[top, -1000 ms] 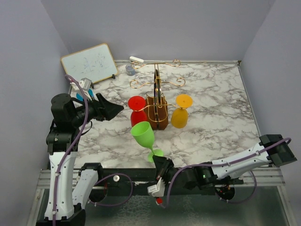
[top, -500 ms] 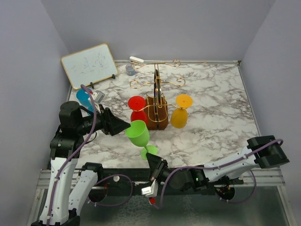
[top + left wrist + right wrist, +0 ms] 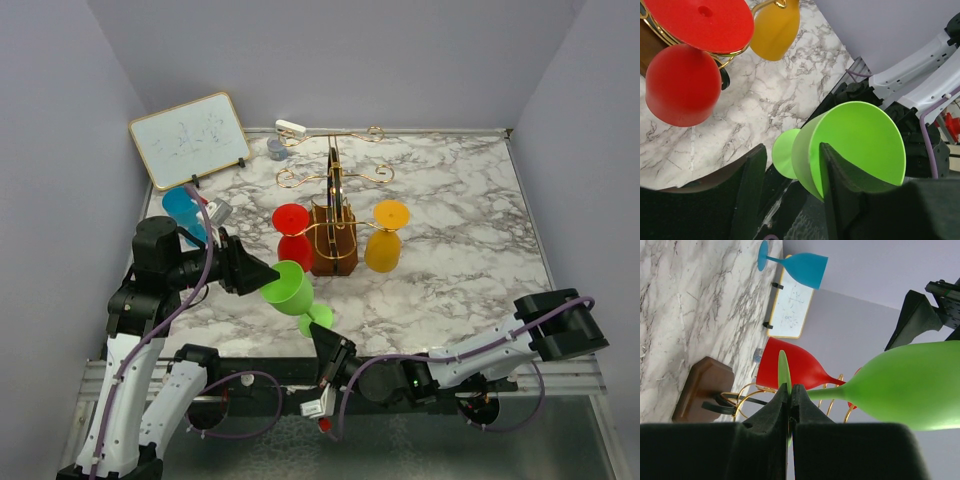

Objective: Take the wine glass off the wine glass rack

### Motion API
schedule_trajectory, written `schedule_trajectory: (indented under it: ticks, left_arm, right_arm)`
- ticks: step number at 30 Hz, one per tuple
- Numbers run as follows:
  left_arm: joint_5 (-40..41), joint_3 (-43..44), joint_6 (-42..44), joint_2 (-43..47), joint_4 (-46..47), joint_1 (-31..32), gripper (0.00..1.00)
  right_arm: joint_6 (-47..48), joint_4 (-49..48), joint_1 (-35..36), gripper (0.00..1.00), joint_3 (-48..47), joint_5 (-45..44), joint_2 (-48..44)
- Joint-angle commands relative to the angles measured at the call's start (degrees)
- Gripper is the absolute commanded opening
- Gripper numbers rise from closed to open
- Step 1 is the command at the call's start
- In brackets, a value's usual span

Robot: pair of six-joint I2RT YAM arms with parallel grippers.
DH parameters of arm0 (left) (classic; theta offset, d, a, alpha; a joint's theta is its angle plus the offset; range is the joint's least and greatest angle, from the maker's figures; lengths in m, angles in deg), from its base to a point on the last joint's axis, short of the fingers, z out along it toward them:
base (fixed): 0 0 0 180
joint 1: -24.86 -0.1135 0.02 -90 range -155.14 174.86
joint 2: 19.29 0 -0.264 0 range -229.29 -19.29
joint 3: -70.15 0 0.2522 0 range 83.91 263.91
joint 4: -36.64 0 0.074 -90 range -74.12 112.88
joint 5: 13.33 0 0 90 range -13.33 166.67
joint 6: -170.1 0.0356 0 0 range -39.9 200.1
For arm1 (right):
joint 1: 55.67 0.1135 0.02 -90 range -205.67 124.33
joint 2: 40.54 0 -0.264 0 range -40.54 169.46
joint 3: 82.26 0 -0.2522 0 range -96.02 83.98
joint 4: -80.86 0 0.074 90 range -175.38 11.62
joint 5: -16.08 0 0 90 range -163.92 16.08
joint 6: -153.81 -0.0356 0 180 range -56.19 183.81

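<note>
A green wine glass (image 3: 289, 288) is held tilted above the table's front edge, off the wine glass rack (image 3: 333, 243). My right gripper (image 3: 326, 346) is shut on the glass's base disc (image 3: 783, 371). My left gripper (image 3: 258, 273) is open at the bowl's rim. In the left wrist view one finger (image 3: 840, 185) is inside the green bowl (image 3: 860, 140) and the other (image 3: 750, 190) is outside, with the bowl wall between them. A red glass (image 3: 291, 236) and an orange glass (image 3: 385, 242) hang upside down on the rack.
A blue glass (image 3: 182, 210) stands on the table at the left, behind the left arm. A small whiteboard (image 3: 190, 138) leans at the back left. The rack's gold wire arms (image 3: 335, 175) reach back toward a small white object (image 3: 289, 128).
My left gripper has moved right to the green glass and now straddles the bowl's rim. The right gripper has shifted the glass slightly left and tilted its bowl toward the left gripper.
</note>
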Motion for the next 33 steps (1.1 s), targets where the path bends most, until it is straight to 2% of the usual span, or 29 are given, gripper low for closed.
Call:
schedule_trajectory:
  ticks: [1,5,7,11,13,16,18,21,24,28,33]
  left_arm:
    - [2.18,0.36,3.14,-0.05,-2.17,1.21,0.39]
    - [4.76,1.61,4.77,-0.37,-4.05,1.49,0.00]
    - [7.02,2.67,5.66,-0.65,-5.25,1.59,0.00]
    - [13.27,6.46,7.93,-1.05,-7.95,1.58,0.00]
    - [16.34,8.45,9.21,-0.79,-8.96,1.55,0.00]
    - [17.34,11.36,10.79,0.36,-9.10,1.61,0.00]
    - [14.44,13.19,11.33,1.26,-7.58,1.62,0.00]
    - [9.93,15.41,9.69,2.19,-3.28,1.60,0.00]
    - [8.84,17.72,7.19,3.18,3.00,1.62,0.00]
    - [12.26,20.43,2.69,4.49,11.30,1.58,0.00]
    - [19.77,26.83,2.34,1.05,10.77,1.62,0.00]
  right_arm:
    - [5.46,-4.21,0.41,0.01,0.08,-0.52,0.75]
    - [4.86,-4.37,0.40,0.01,0.15,-0.89,0.94]
    - [3.57,-4.19,0.40,0.07,0.00,-1.41,1.05]
    - [0.07,-1.94,0.41,0.29,0.09,-2.14,1.07]
    - [-2.03,-0.33,0.40,0.35,0.33,-2.19,0.84]
    - [-5.05,1.87,0.41,0.38,0.91,-2.11,0.26]
    - [-6.83,3.03,0.45,0.38,1.19,-2.11,-0.19]
    - [-8.83,4.50,0.45,0.39,1.46,-2.11,-0.82]
    - [-10.00,5.67,0.46,0.39,1.48,-2.11,-1.09]
    - [-11.11,6.51,0.44,0.39,1.36,-1.84,-1.14]
    - [-12.03,7.07,0.43,0.44,0.89,-1.80,-1.04]
